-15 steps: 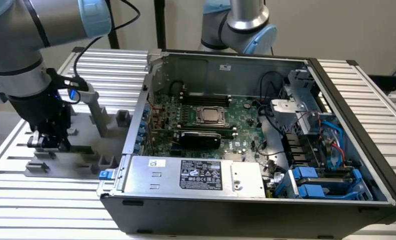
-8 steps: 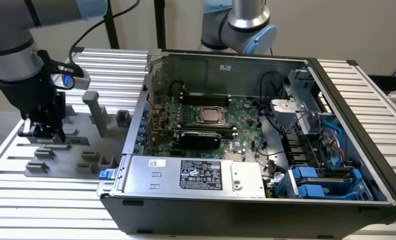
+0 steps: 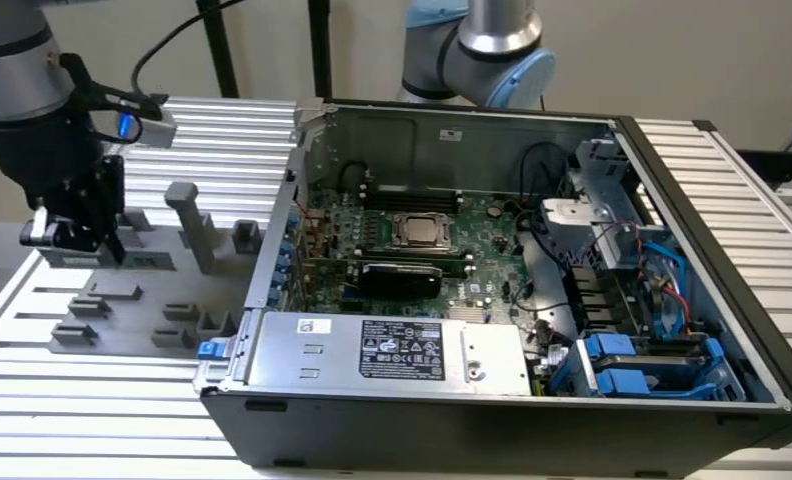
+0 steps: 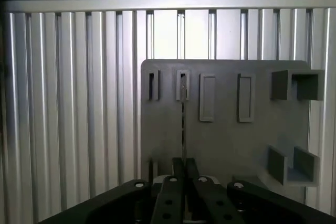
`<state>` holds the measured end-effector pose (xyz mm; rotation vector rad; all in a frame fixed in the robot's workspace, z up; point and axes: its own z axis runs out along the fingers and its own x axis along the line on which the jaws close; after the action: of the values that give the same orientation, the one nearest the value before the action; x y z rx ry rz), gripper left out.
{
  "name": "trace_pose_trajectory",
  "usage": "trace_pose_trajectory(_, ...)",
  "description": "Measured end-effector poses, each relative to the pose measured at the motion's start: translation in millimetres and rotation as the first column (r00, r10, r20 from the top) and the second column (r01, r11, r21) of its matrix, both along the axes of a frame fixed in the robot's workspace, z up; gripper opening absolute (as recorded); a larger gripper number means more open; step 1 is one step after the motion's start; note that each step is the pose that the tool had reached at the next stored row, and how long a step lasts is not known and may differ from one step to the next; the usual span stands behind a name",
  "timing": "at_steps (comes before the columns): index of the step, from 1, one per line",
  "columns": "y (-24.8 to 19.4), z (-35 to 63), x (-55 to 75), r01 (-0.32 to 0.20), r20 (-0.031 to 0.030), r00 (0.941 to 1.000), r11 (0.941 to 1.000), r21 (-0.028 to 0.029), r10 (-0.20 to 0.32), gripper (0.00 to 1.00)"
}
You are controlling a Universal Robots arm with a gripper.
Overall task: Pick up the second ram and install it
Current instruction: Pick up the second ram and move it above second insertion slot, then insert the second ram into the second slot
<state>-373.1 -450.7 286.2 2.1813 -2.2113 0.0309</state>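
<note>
Ext. view: the arm (image 3: pixel 23 100) comes in from the top corner on the exterior view's left. Its gripper (image 3: pixel 107 255) points down over the grey fixture plate (image 3: pixel 116 300), near the plate's far edge. The plate lies on a slatted aluminium table (image 3: pixel 76 400) and carries several upright blocks & posts. On the exterior view's right, just beside the plate, sits an open PC case (image 3: pixel 503 420) w/ the motherboard (image 3: pixel 490 250) exposed. A square processor socket (image 3: pixel 423 230) sits mid-board, w/ long black memory slots (image 3: pixel 410 197) just behind it. The gripper is well apart from the case, out over the plate.

Wrist view: the cam looks down along the gripper (image 4: pixel 184 162) at the fixture plate (image 4: pixel 236 140), w/ table (image 4: pixel 68 103) slats around it. The fingers (image 4: pixel 176 174) are drawn nearly together, clenched on a thin dark strip seen edge-on, which looks to be the second ram (image 4: pixel 183 129). It runs from betw. the fingertips toward one of the narrow slots in the plate's row. Its colour & chips can't be told from this angle, nor whether its far end sits in the slot or is clear of it.
</note>
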Motion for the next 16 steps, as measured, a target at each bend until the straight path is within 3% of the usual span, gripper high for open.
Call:
trace_pose_trajectory(8, 0.0, 36.4, 12.7, 0.000, -0.0001, 1.0000, 1.0000, 0.0000, 0.000, 0.00)
trace_pose_trajectory(16, 0.0, 72.3, 44.9, 0.000, -0.0004, 1.0000, 1.0000, 0.0026, 0.000, 0.00)
